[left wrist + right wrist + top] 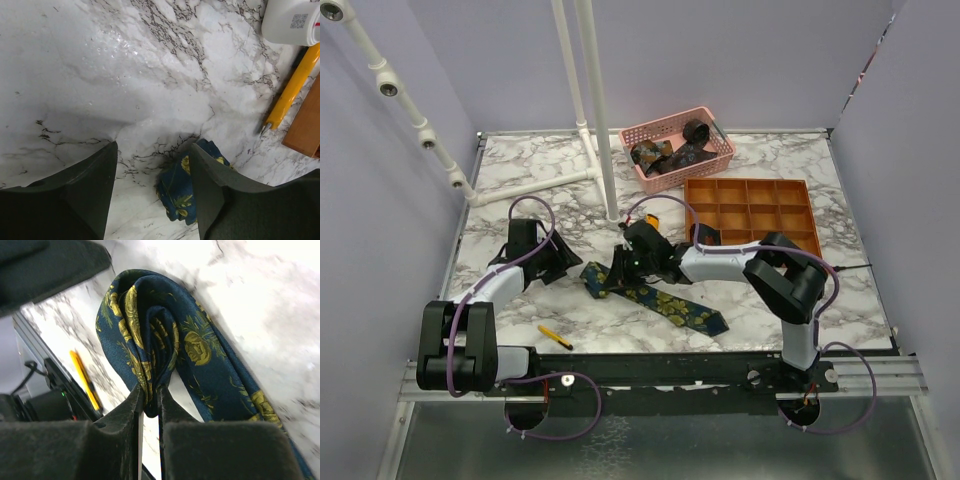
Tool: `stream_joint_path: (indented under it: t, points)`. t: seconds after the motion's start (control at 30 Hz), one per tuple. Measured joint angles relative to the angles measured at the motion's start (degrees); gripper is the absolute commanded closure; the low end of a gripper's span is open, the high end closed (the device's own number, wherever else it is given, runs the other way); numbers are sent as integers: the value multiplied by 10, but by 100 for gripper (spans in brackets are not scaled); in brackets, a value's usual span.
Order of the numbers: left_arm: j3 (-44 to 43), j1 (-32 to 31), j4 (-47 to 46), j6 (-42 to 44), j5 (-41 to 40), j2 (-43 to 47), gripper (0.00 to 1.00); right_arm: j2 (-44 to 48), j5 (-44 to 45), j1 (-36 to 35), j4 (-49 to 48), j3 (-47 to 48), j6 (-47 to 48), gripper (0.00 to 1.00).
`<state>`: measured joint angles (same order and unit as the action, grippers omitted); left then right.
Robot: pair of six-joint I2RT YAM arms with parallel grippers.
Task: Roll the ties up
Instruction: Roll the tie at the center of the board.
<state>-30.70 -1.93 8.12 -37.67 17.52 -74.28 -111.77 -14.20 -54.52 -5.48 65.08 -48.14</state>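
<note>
Left claw (152, 147) hangs released toward the table's (850, 300) left edge, the tie's (187, 187) end beside it. Right claw (148, 400), mid-table, is clenched on the tie's started coil, the flat tail running toward the near edge. Rolling seems under way; next, wind the coil along that tail, kept tight.
</note>
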Motion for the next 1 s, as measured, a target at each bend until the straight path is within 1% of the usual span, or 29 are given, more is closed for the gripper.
stream_joint_path:
  t: [0.13, 0.23, 0.4, 0.57, 0.83, 0.93, 1.0]
  points:
    - [12, -4, -23, -11, 5, 0, 41, 29, -48, 17, 32, -30, 59, 91]
    - [25, -23, -49, -30, 0, 6, 41, 40, -85, 20, 63, -33, 98, 90]
    - [57, -113, -120, -75, -23, 11, 41, 57, -138, 20, 113, -44, 156, 90]
    - [89, -191, -184, -125, -58, 21, 42, 99, -178, 20, 173, -84, 204, 90]
    - [164, -320, -242, -179, -116, 99, 42, 196, -186, 20, 238, -167, 221, 90]
    - [202, -343, -257, -202, -136, 127, 42, 211, -177, 20, 245, -170, 216, 90]
    - [217, -346, -257, -213, -155, 151, 41, 213, -170, 20, 242, -170, 209, 90]
